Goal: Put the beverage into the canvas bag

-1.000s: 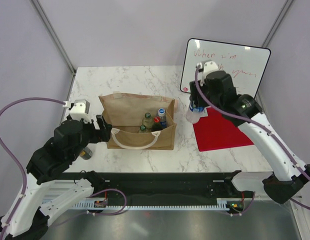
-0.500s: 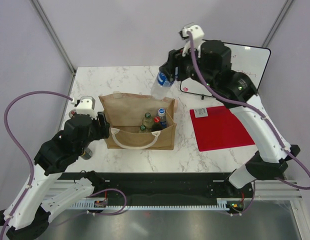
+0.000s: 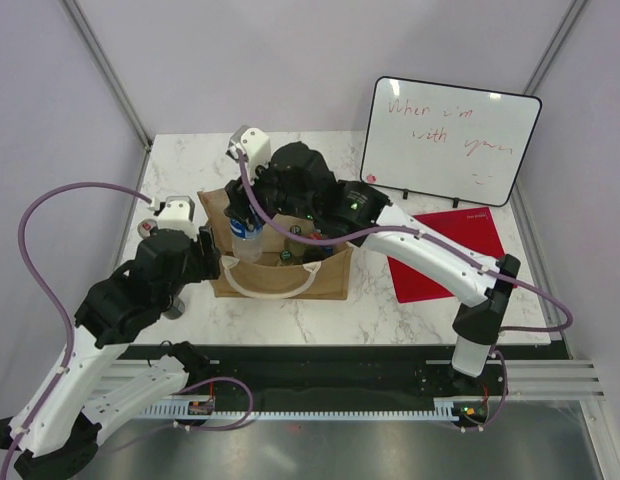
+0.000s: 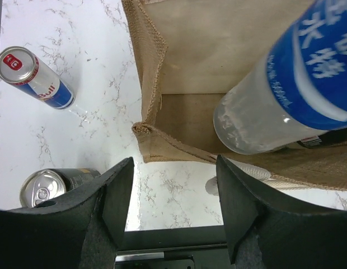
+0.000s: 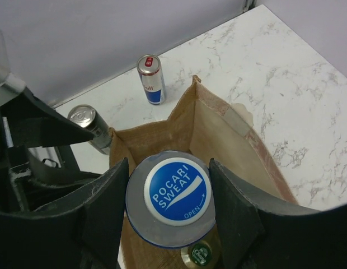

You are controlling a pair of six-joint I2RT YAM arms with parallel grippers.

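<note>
The tan canvas bag (image 3: pixel 330 281) stands open mid-table with white handles. It also shows in the left wrist view (image 4: pixel 184 61) and the right wrist view (image 5: pixel 218 134). My right gripper (image 3: pixel 252 215) (image 5: pixel 170 208) is shut on a clear Pocari Sweat bottle (image 3: pixel 246 240) (image 5: pixel 175 193) with a blue label (image 4: pixel 285 95). It holds the bottle upright in the bag's left half, with the lower end inside the mouth. Other bottles (image 3: pixel 288 256) stand in the bag, one with a green cap (image 5: pixel 199 255). My left gripper (image 3: pixel 208 255) (image 4: pixel 173 190) is open and empty beside the bag's left end.
A Red Bull can (image 4: pixel 33 78) (image 5: pixel 152 80) and a dark can (image 4: pixel 50 188) (image 5: pixel 90 126) (image 3: pixel 172 307) stand on the marble left of the bag. A whiteboard (image 3: pixel 450 140) stands at the back right, with a red mat (image 3: pixel 460 255) in front of it.
My right arm carried the bottle from above the red mat leftward over the bag and brought it to the bag's left half. My left arm barely moved.
</note>
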